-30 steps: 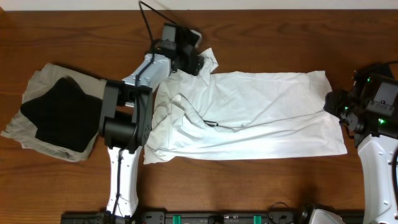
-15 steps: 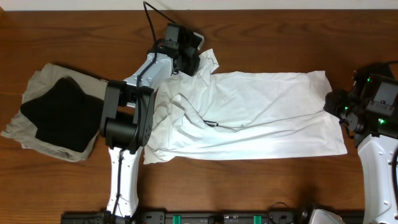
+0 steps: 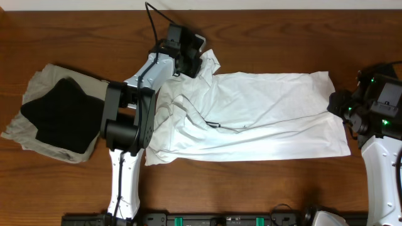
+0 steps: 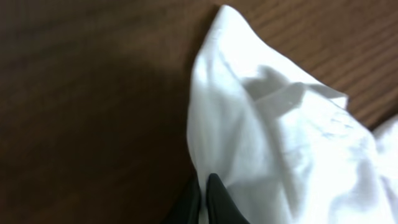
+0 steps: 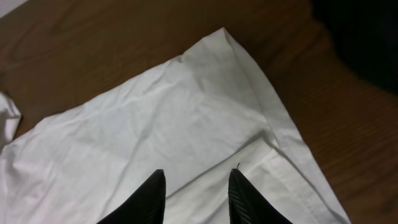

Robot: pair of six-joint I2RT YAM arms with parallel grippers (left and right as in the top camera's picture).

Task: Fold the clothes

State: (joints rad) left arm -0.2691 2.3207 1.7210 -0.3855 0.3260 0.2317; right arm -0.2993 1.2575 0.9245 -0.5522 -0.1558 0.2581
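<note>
At the left end of the tabletop (image 3: 282, 188) a black garment (image 3: 59, 116) is laid on a beige garment (image 3: 34, 88). The white garment (image 3: 264, 119) is spread across the middle, its left edge covered by the left arm (image 3: 129, 122). Its upper left corner is pinched in the closed left gripper (image 4: 204, 202), whose fingers are cut off by the frame. The right gripper (image 5: 196, 196) is held narrowly parted above the garment's right corner, with nothing gripped.

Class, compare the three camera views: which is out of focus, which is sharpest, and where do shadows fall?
Left wrist view: soft focus throughout, the white garment blurry, the table left of it in deep shadow. Right wrist view: sharper, hem seams legible, top right corner dark. Overhead view: evenly lit, wrinkles crisp.
</note>
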